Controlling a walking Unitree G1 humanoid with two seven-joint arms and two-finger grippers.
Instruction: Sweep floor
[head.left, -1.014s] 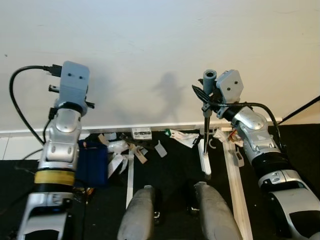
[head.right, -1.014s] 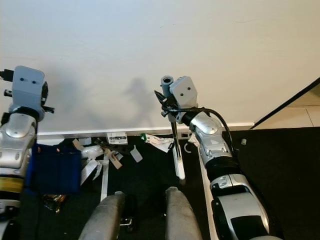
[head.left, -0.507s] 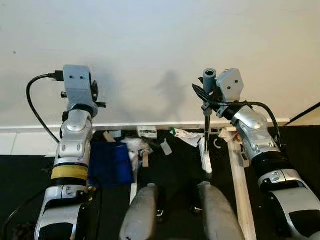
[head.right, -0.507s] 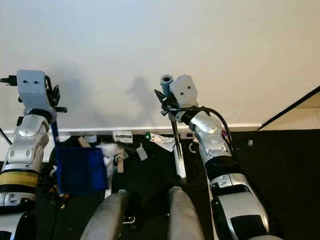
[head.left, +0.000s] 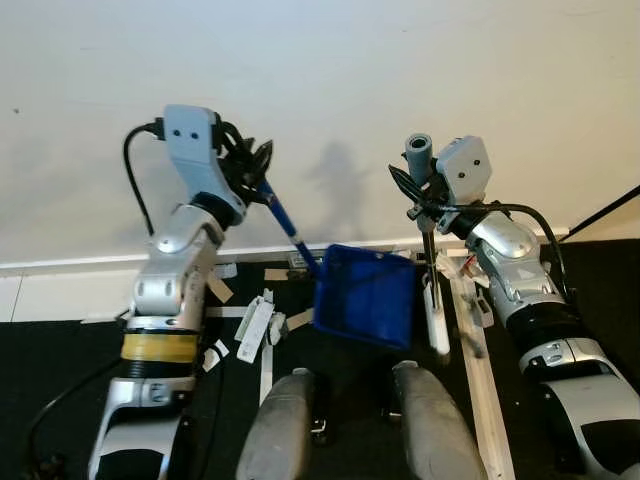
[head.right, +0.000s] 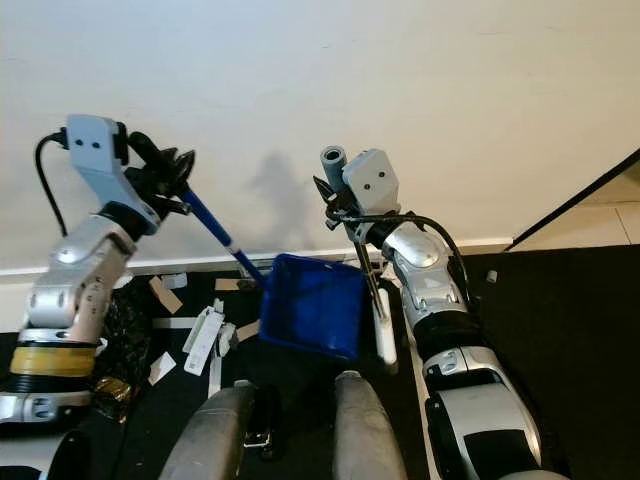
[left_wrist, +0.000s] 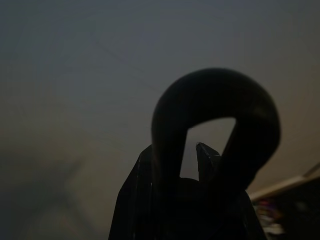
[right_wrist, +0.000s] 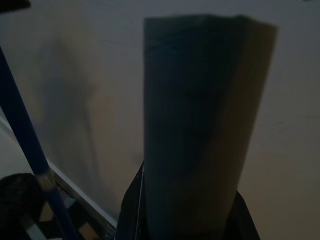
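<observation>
A plain white wall (head.left: 320, 70) with a white skirting board meets a dark floor (head.right: 560, 330) where paper scraps and bits of litter (head.left: 255, 320) lie strewn close to the wall.

On the left, the left tool (head.right: 165, 170) is clamped on the ringed end of a blue dustpan's long handle; the left wrist view shows its black fingers (left_wrist: 135, 200) closed around that loop. A second ago the dustpan (head.left: 365, 297) sat low on the robot's left, over the scraps; now the arm has swung up and across, so the pan hangs tilted in the middle, just beside the brush. The scraps it covered lie bare again on the left (so little seems to have been collected yet), and I judge the pan is being brought over to meet the brush.

On the right, the right tool (head.left: 425, 190) grips the grey handle of a brush (head.left: 437, 325), whose pale head has shifted slightly to the right.

One scrap near the skirting carries print, too small to read.
</observation>
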